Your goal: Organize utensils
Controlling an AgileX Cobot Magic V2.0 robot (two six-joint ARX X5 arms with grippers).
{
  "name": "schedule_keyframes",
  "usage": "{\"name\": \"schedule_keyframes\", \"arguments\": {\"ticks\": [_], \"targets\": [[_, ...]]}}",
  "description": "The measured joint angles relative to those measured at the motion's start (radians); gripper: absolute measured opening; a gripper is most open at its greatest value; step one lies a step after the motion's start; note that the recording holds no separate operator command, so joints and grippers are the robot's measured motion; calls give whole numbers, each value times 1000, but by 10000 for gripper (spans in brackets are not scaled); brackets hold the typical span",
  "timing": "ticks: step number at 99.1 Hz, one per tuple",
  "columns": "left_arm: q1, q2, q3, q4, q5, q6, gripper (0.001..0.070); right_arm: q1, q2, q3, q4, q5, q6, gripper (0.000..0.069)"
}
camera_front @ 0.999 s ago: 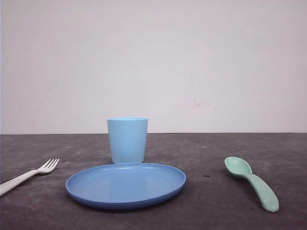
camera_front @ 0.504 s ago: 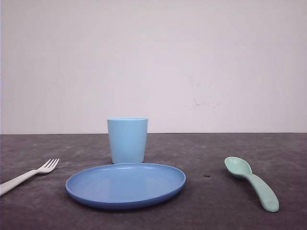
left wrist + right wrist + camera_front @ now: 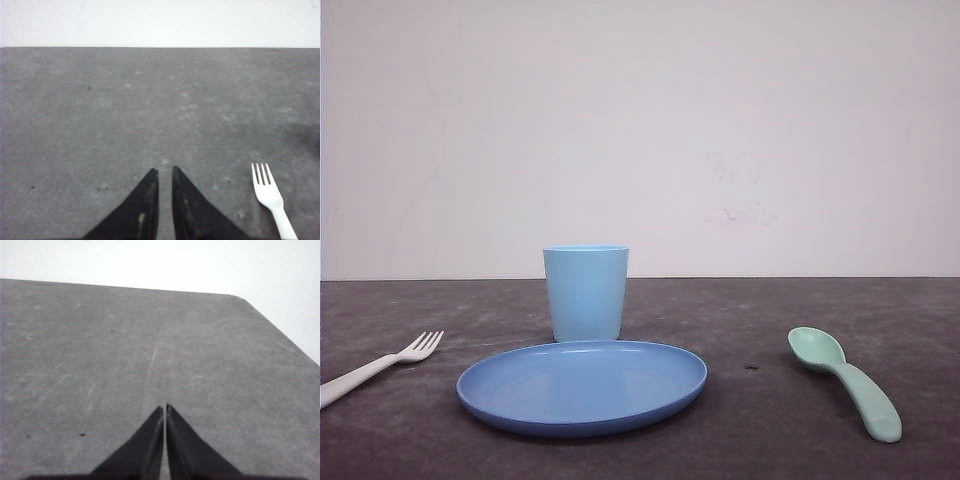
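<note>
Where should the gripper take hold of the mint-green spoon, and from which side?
Probably the thick handle of the mint-green spoon, from above with the fingers across its width. It lies flat on the table, handle toward the camera, bowl farther back; the right gripper is on that side.

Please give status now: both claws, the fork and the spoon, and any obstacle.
Left claw shut, empty, beside fork. Right claw shut, empty, over bare table. Spoon untouched, right of plate. Nothing blocking.

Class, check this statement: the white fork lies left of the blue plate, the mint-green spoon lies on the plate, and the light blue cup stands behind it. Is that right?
Not quite. In the front view the mint-green spoon lies on the table to the right of the blue plate, not on it. The white fork on the left and the light blue cup behind are correct.
</note>
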Motion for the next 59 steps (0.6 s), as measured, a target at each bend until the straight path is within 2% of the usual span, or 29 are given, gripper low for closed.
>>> {"name": "schedule_keyframes", "arguments": {"ticks": [19, 28, 38, 43, 59], "targets": [[0, 0, 0, 0, 0, 0, 24, 0, 0, 0, 0, -2, 1, 8], [0, 0, 0, 0, 0, -7, 24, 0, 0, 0, -1, -34, 30, 8], [0, 0, 0, 0, 0, -56, 24, 0, 0, 0, -3, -97, 108, 8], [0, 0, 0, 0, 0, -102, 24, 0, 0, 0, -3, -131, 164, 8], [0, 0, 0, 1, 0, -186, 24, 0, 0, 0, -3, -154, 266, 8]]}}
